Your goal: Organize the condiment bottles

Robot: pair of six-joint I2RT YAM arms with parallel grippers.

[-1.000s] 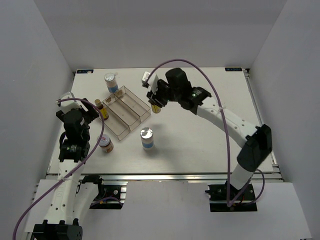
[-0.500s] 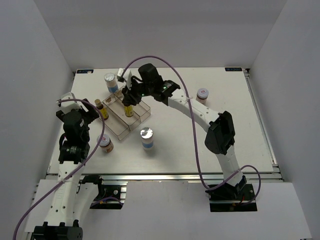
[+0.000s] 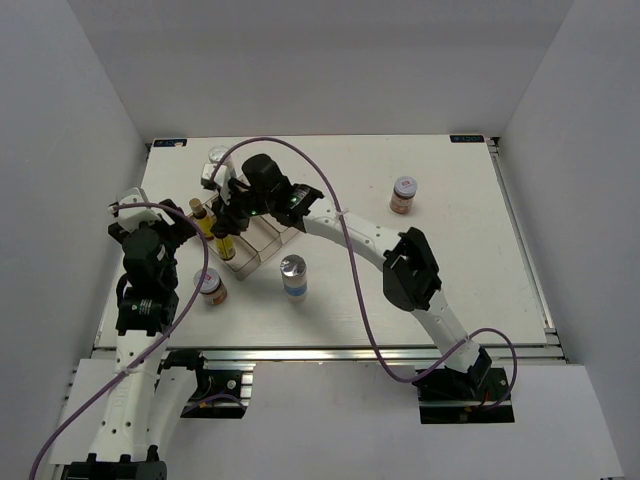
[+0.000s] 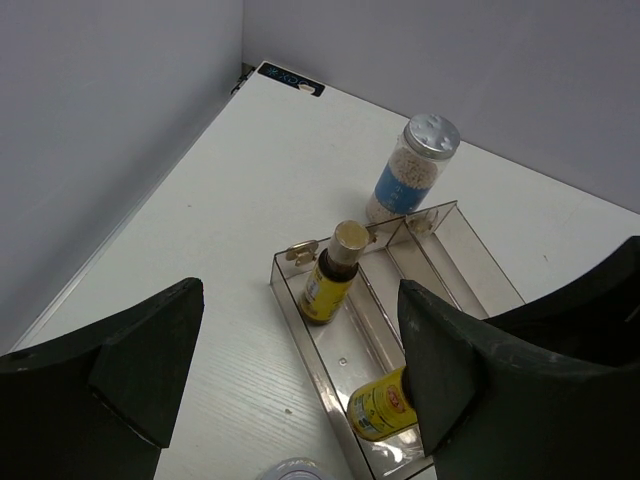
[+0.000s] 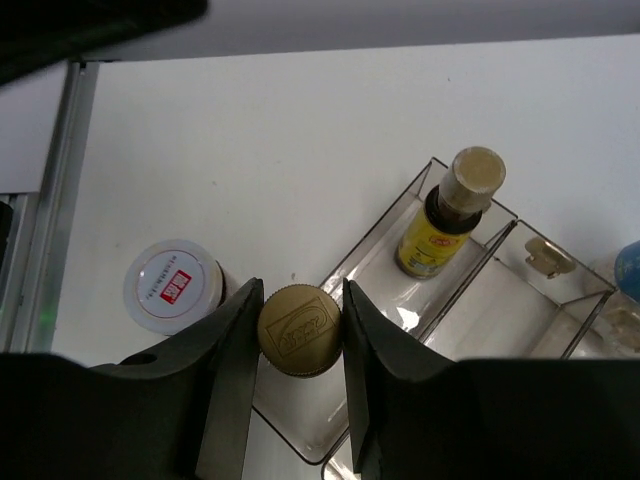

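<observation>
Over left slot of clear divided tray [image 4: 455, 255]: right gripper [image 5: 298, 325] clamped on gold cap of slim yellow bottle [image 4: 385, 405], upright, lower part inside slot. Likely grouping it with twin yellow bottle [image 4: 335, 275] standing at same slot's far end. Right arm stretched far across table, wrist nearly level. Left gripper [image 4: 300, 350] spread wide, empty, hovering beside tray.

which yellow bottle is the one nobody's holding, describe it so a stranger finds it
Find the clear divided tray at the table's far left. In its leftmost lane, at the far end, a slim yellow bottle stands upright alone. The other yellow bottle, at the near end, is clamped in the right gripper.
</observation>
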